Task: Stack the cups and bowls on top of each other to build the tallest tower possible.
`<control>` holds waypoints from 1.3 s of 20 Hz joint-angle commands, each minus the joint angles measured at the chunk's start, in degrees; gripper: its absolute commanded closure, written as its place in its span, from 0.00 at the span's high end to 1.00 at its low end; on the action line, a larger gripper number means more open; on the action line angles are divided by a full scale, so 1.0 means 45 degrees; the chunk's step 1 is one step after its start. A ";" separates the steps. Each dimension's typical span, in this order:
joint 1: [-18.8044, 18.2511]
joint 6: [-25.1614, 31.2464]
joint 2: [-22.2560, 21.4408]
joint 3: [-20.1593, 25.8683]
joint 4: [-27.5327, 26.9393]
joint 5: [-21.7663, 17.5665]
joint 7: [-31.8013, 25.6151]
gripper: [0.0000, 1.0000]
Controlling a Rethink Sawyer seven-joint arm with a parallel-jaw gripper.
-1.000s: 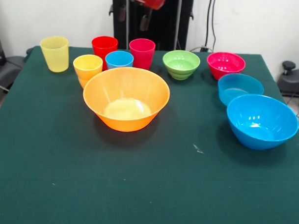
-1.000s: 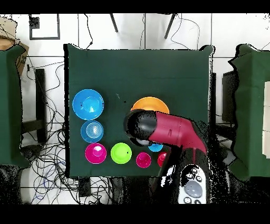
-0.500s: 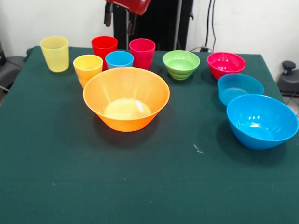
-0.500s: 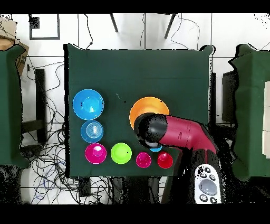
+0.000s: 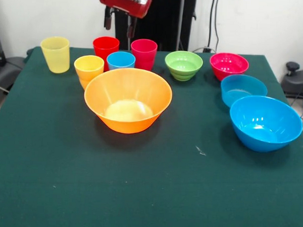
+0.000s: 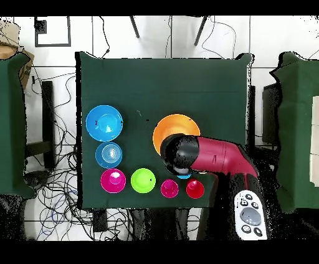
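Note:
My gripper (image 5: 120,23) hangs open and holds nothing, above the red cup (image 5: 105,46) and light blue cup (image 5: 120,59) at the far row. Beside them stand the pink cup (image 5: 143,52), orange cup (image 5: 88,68) and yellow cup (image 5: 55,54). The large orange bowl (image 5: 127,98) sits just in front of the cups. Green bowl (image 5: 183,65), magenta bowl (image 5: 229,65), small blue bowl (image 5: 243,89) and large blue bowl (image 5: 265,122) lie to the right. Every piece stands alone; no tower shows. In the overhead view the arm (image 6: 209,160) hides the gripper and part of the orange bowl (image 6: 173,126).
A dark green cloth covers the table (image 5: 154,188). Cables lie on the floor around it (image 6: 59,187). Other green tables stand at the left (image 6: 11,124) and right (image 6: 296,124) in the overhead view.
In the front view the gripper has shifted left, from above the pink cup to above the red and light blue cups, and dropped slightly. Cups and bowls have not moved.

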 commanded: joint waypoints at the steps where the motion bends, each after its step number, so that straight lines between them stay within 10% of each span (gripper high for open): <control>1: -0.0672 -0.0858 0.0479 0.1717 0.0532 -0.1341 -0.2096 1.00; 26: -0.1327 0.0029 0.0268 0.2624 0.0428 -0.1571 -0.1491 1.00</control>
